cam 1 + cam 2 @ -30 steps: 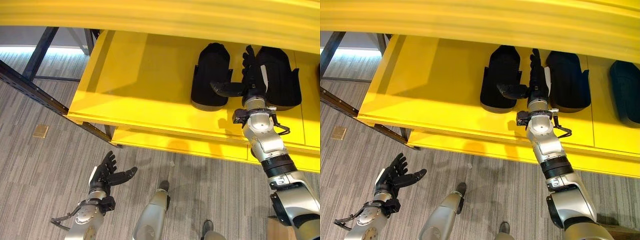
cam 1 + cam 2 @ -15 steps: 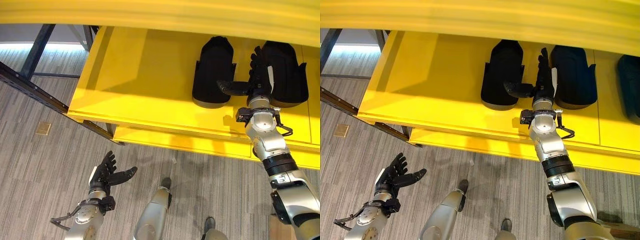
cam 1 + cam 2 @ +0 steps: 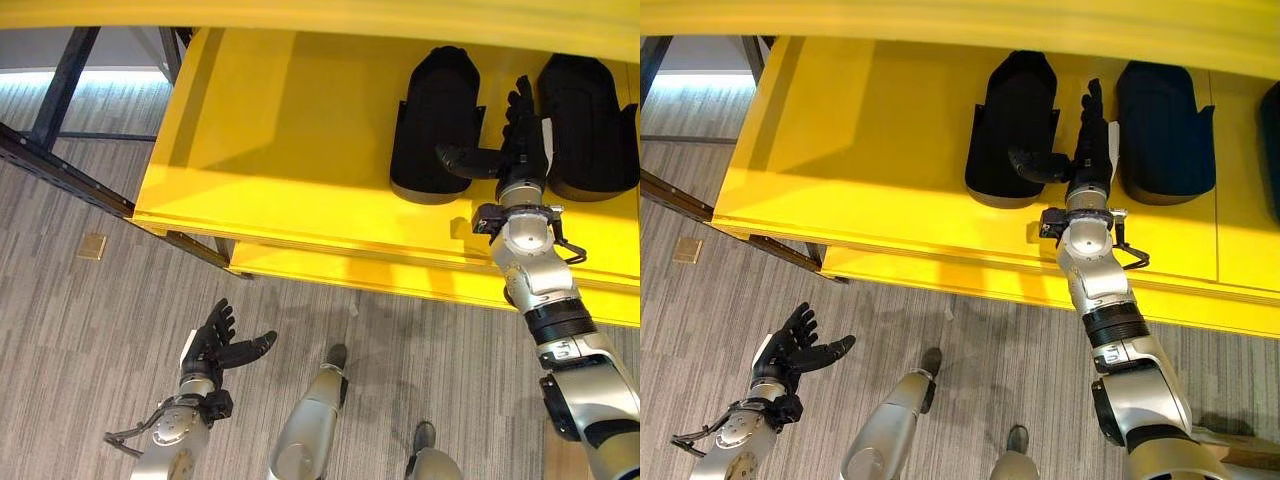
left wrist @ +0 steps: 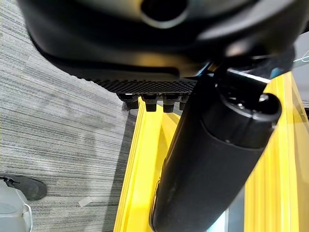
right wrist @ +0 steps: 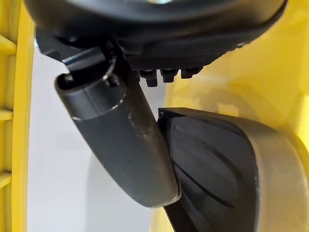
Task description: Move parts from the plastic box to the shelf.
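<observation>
Right hand (image 3: pixel 516 130), fingers straight and holding nothing, now is between two black parts on the yellow shelf (image 3: pixel 300 150), left part (image 3: pixel 434 120) at its 9 o'clock, right part (image 3: pixel 590 125) at 3, suggesting placement done; left hand (image 3: pixel 215 345) hangs open.

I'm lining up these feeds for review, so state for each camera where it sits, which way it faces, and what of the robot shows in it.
Left eye view: on the head, looking down at the yellow shelf, two black parts and both arms.
Right eye view: beside it, same scene; right robot hand open between the parts, left robot hand open over the floor.
Left wrist view: along its own thumb toward the shelf edge.
Right wrist view: along its thumb, against a black part.
Shared: shelf.
</observation>
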### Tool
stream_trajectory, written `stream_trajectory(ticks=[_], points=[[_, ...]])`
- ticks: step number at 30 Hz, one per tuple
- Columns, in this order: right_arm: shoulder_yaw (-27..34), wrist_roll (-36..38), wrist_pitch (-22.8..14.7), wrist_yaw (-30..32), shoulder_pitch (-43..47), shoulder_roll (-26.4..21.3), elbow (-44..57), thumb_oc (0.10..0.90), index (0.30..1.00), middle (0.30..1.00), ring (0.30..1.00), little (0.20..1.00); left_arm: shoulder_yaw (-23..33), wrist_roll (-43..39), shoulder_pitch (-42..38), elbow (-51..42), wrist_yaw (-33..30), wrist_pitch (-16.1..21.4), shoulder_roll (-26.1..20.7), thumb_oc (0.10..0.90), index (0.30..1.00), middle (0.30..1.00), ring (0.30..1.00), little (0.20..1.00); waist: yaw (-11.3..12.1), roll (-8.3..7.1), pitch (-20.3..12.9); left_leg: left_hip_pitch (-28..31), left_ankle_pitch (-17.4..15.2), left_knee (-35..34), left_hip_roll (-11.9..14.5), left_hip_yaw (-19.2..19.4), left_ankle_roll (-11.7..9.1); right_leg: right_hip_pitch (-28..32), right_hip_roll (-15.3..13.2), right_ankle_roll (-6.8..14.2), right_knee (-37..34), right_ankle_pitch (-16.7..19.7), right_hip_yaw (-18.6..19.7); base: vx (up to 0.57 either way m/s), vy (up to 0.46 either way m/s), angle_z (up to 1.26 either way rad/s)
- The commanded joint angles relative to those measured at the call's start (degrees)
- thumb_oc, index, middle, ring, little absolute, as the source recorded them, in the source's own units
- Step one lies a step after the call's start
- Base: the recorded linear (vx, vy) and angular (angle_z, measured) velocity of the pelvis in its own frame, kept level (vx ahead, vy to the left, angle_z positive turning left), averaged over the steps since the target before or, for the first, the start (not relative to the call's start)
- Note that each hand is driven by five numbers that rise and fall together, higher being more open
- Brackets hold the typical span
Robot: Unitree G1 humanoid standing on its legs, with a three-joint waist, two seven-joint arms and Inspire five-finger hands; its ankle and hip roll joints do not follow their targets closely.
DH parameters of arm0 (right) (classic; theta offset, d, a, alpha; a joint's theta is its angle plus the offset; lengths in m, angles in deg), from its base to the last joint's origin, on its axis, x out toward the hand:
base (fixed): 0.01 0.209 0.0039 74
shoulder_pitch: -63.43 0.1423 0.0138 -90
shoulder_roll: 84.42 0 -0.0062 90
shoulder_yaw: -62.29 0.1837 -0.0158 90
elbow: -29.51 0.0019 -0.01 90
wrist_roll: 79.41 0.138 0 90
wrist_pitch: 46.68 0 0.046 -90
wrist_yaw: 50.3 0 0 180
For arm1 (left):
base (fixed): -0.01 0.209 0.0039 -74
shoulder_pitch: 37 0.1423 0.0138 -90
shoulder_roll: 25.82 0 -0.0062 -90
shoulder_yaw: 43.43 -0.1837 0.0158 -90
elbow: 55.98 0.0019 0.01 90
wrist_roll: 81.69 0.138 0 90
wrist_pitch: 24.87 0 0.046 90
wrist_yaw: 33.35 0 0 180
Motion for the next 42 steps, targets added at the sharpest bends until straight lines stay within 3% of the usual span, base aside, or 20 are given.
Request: stream_trajectory(ticks=[1, 14, 23, 42], points=[[2.4, 0.0, -7.6, 1.1, 9.5, -1.1, 2.1, 0.900, 1.000, 1.000, 1.000, 1.000, 1.0, -0.3, 1.1, -6.0, -1.0, 5.8, -5.9, 0.900, 1.000, 1.000, 1.000, 1.000, 0.4, -0.33, -3.6, -5.8, 1.3, 2.7, 4.8, -4.2, -2.9, -1.4, 1.2, -5.0, 3.4, -3.3, 0.7, 0.00, 0.000, 0.00], [2.6, -0.7, -7.3, 1.8, 11.7, -3.7, 0.2, 0.900, 1.000, 1.000, 1.000, 1.000, 1.5, -0.3, 1.1, -6.4, -1.3, 6.3, -6.7, 0.900, 1.000, 1.000, 1.000, 1.000, 0.6, 1.17, -2.0, -6.4, 1.9, 2.0, 4.6, -4.3, -2.9, -3.6, 1.3, -5.4, 5.5, -4.2, 1.0, 0.00, -0.003, 0.01], [1.6, -0.7, -7.2, 2.1, 14.4, -6.2, -2.3, 0.900, 1.000, 1.000, 1.000, 1.000, 1.3, -1.1, 0.6, -7.1, -1.9, 7.2, -7.0, 0.900, 1.000, 1.000, 1.000, 1.000, 1.0, 3.28, -0.4, -6.7, 4.0, -0.8, 4.5, -4.7, -3.1, -6.6, 1.7, -6.2, 8.5, -5.7, 1.1, 0.00, -0.016, 0.03], [0.1, -0.2, -7.9, 3.0, 18.1, -6.8, -3.6, 0.900, 1.000, 1.000, 1.000, 1.000, 2.5, -2.1, 0.3, -7.8, -2.9, 8.4, -6.8, 0.900, 1.000, 1.000, 1.000, 1.000, 1.5, 3.82, 0.1, -6.6, 6.3, -4.2, 4.6, -5.9, -3.8, -7.7, 2.2, -6.7, 9.5, -6.7, -0.1, 0.00, -0.010, 0.04]])
